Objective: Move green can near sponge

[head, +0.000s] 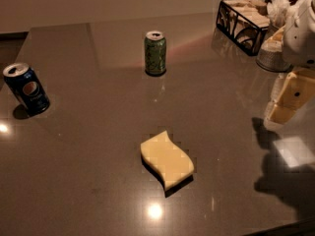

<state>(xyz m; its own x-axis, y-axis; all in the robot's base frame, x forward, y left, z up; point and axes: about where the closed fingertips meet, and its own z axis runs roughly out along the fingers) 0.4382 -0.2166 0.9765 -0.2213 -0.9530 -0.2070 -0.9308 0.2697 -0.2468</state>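
The green can [155, 53] stands upright on the grey table top [98, 146], towards the back middle. The pale yellow sponge [167, 159] lies flat in the front middle, well apart from the can. My gripper [289, 98] hangs at the right edge of the view, above the table, far to the right of both the can and the sponge. It holds nothing that I can see.
A dark blue Pepsi can [27, 89] stands at the left. A black wire basket [242, 17] with napkins sits at the back right, with a silvery container [271, 54] beside it. My arm's shadow falls on the table at the right front.
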